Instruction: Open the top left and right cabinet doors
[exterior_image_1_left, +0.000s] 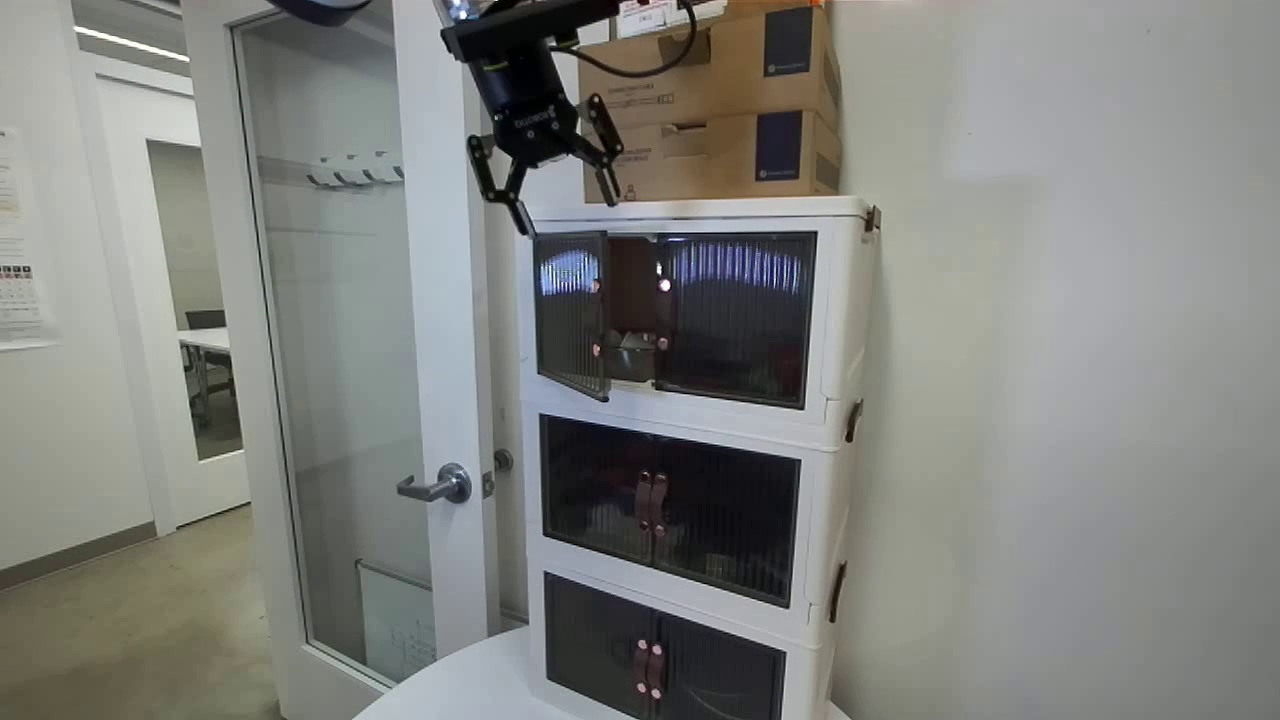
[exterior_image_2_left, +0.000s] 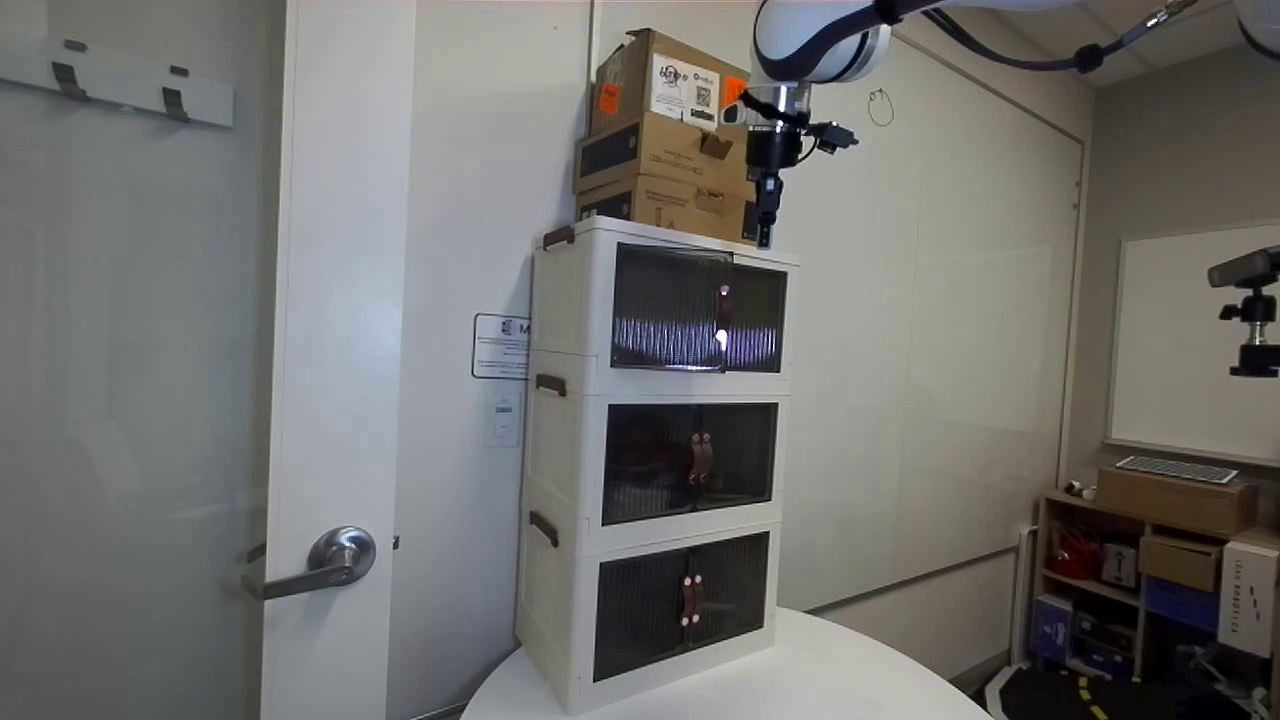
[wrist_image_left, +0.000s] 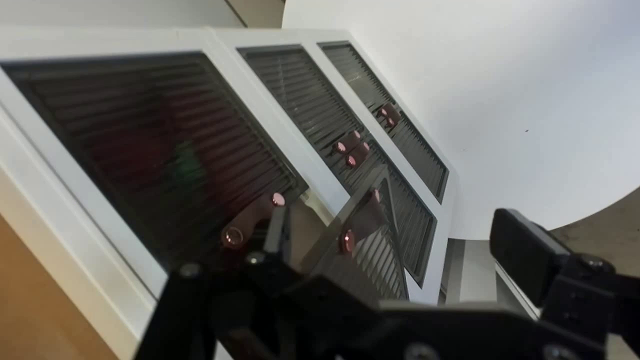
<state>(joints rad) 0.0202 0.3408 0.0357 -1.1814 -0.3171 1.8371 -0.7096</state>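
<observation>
Gripper (exterior_image_1_left: 567, 206): its two fingers are spread wide apart, near the top edge of the white cabinet (exterior_image_1_left: 690, 418). In an exterior view the fingers (exterior_image_2_left: 765, 232) stand one behind the other, so the space between them is hidden there. Whether a finger touches the cabinet or a door, I cannot tell.
Top left door (exterior_image_1_left: 572, 320): it is on the highest tier and stands partly swung outward. In the wrist view, dark parts of the gripper cover a piece of it.
Top right door (exterior_image_1_left: 740, 330): it is just beside, on the same tier, and looks flat in its frame. In an exterior view the top left door (exterior_image_2_left: 670, 308) stands in front of its inner edge and hides it.
Between these doors: a dark container (exterior_image_1_left: 632, 358) shows only in part.
Behind the top right door: red and green shapes (wrist_image_left: 187, 162) appear in the wrist view, blurred; what they are, I cannot say.
Lower doors (exterior_image_1_left: 595, 490): both pairs look closed; the contents are too dark to name.
Boxes (exterior_image_1_left: 735, 160): stacked on the cabinet, their upper end cut off in an exterior view.
Arm (exterior_image_2_left: 815, 50): cut off by the upper edge in both exterior views.
Desk (exterior_image_2_left: 850, 680): under the cabinet, cut off below.
</observation>
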